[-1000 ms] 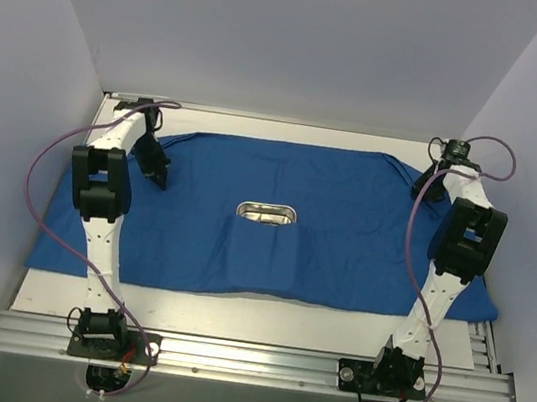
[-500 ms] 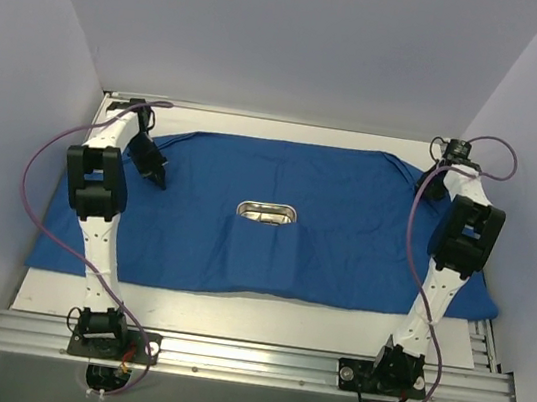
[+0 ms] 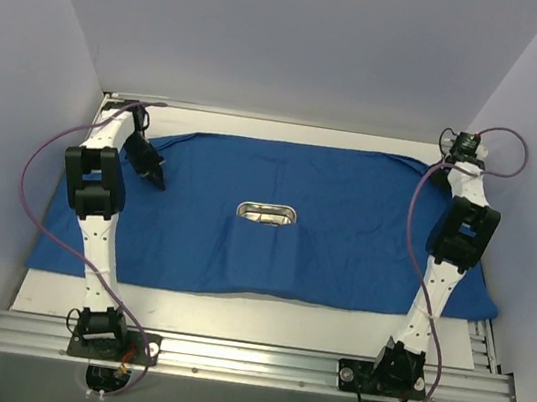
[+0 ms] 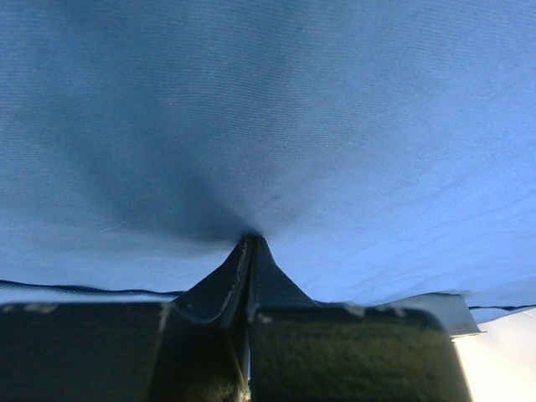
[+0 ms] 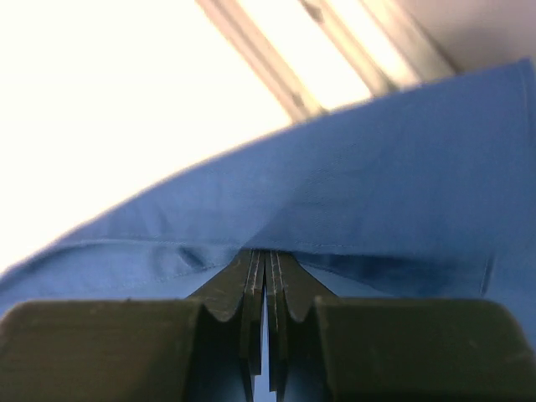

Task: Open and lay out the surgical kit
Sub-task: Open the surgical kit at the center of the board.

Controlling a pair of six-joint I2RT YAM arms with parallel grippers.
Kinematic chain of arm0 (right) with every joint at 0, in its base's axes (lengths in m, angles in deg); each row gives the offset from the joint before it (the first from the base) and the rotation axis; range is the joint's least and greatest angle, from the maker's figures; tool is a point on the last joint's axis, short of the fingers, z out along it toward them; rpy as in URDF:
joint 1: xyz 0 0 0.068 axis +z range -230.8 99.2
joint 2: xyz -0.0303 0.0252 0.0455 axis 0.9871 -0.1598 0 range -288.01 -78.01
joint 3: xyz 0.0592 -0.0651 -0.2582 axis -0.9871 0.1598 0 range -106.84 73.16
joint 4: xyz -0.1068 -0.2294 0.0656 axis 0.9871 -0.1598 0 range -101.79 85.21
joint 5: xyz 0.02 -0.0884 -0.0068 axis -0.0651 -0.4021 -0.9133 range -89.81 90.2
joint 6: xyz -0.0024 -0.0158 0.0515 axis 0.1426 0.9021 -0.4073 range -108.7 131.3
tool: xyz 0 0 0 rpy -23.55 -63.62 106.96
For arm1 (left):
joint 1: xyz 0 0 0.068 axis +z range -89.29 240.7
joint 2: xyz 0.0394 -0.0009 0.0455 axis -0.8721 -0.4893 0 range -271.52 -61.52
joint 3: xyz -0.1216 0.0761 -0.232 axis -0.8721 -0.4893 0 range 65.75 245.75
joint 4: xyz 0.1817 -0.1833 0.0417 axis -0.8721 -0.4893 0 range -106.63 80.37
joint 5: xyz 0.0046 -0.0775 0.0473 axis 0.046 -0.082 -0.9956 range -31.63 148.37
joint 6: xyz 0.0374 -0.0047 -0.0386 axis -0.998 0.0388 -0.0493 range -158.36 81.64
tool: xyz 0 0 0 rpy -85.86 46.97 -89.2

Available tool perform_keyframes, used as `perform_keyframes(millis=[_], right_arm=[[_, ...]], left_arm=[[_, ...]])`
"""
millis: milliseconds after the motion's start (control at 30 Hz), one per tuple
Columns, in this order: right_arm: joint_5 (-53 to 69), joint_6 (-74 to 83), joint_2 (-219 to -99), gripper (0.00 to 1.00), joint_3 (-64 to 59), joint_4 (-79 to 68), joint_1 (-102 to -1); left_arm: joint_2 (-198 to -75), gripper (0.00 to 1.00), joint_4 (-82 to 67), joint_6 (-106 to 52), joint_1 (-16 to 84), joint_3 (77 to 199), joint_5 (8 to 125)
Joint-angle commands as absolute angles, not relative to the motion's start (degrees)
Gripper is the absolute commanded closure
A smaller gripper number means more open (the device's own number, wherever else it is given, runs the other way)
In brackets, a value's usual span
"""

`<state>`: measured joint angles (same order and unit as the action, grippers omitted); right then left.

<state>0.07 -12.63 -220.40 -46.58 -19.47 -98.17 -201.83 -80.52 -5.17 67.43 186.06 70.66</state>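
Cloth wrap (image 3: 342, 252), royal blue, one piece, is pinched at two points. Left tool (image 4: 249, 244): fingers pressed together on a puckered fold of the cloth at their tips. Right tool (image 5: 266, 255): fingers pressed together on a folded cloth edge. From both tools the sheet spreads across the bench (image 3: 232, 312) toward the arm bases. One steel tray (image 3: 267, 213), shiny and rectangular, sits on the cloth about midway between the two tools, well apart from each. Count: two tools, one cloth, one tray.
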Motion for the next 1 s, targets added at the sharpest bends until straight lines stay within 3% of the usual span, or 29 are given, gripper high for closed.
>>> perform_keyframes(millis=[0, 233, 367, 533, 667, 967], right_arm=[[-1.0, -12.2, -225.6, 1.0, -53.5, -14.7, -98.9], [6.7, -17.4, -238.3, 0.98, -73.8, -5.4, -98.4], [7.0, -18.7, -233.4, 0.98, -69.9, 0.3, -96.6], [9.4, -19.2, -224.6, 0.96, -66.0, -4.5, -92.9], [10.6, -17.4, -215.4, 0.95, -58.6, -9.0, -89.9], [19.1, -23.7, -195.5, 1.0, -23.3, -7.3, -84.2]], left_arm=[[-205.7, 0.98, -80.7, -8.2, 68.4, 184.2, 62.8], [-202.8, 0.98, -79.9, -9.4, 68.4, 182.6, 61.1], [-199.2, 0.98, -80.2, -8.9, 68.4, 182.8, 59.3], [-199.1, 0.98, -81.6, -7.6, 68.8, 185.6, 58.9], [-203.5, 0.98, -84.2, -7.2, 68.9, 192.3, 56.5], [-213.4, 0.98, -83.6, -7.1, 71.2, 207.1, 54.8]])
